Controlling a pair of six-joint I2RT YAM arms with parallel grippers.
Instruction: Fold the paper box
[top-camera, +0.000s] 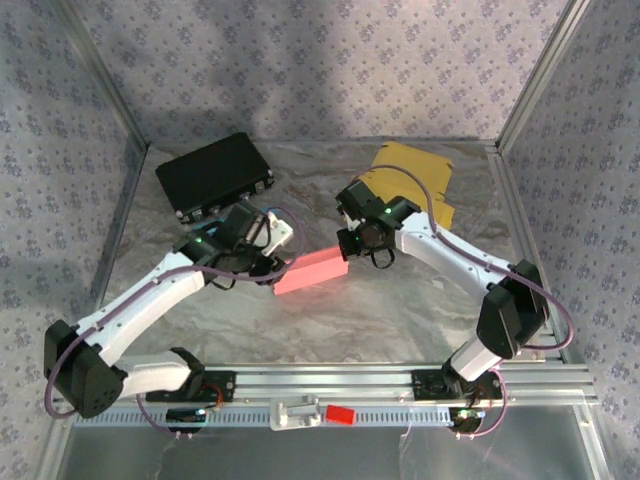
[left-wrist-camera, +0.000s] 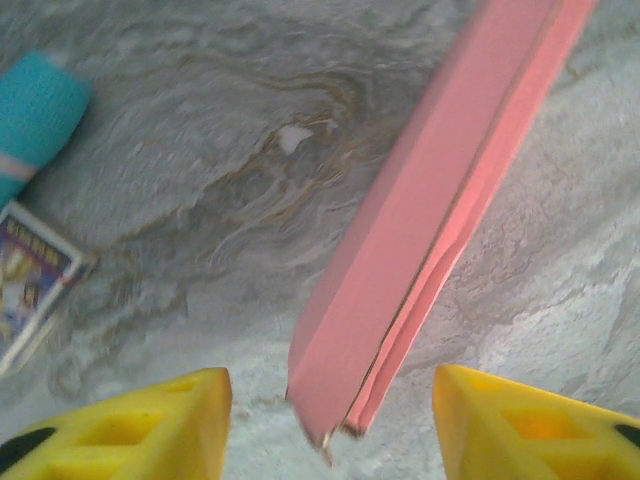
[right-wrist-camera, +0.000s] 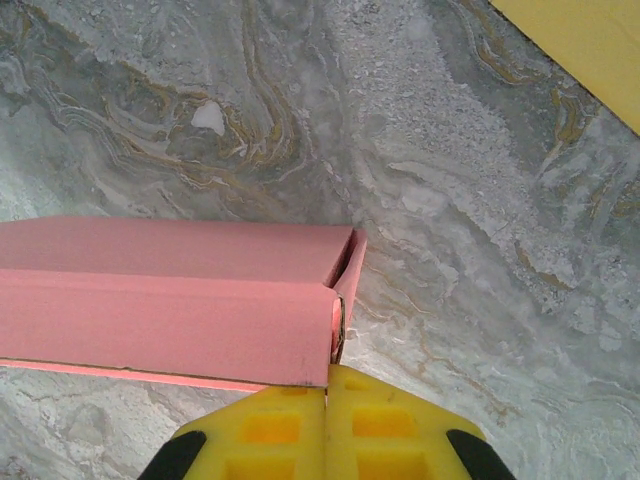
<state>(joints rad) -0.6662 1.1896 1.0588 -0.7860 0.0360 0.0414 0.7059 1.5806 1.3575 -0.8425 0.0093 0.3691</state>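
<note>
The pink paper box (top-camera: 311, 272) is held up by my right gripper, folded into a long shape above mid-table, between the two arms. In the left wrist view its near end (left-wrist-camera: 400, 290) sits between my left gripper's (left-wrist-camera: 330, 430) yellow fingertips (left-wrist-camera: 140, 425), which stand apart and touch nothing. My left gripper (top-camera: 272, 262) is at the box's left end. My right gripper (top-camera: 355, 245) is at its right end. In the right wrist view the right gripper (right-wrist-camera: 327, 385) is shut, its tips pressed against the near corner of the box (right-wrist-camera: 170, 300); I cannot tell whether a thin edge is pinched between them.
A black case (top-camera: 215, 172) lies at the back left and a flat yellow sheet (top-camera: 415, 180) at the back right. Beside the left gripper are a teal roll (left-wrist-camera: 35, 115) and a small printed packet (left-wrist-camera: 30, 280). Frame posts and patterned walls close in the table.
</note>
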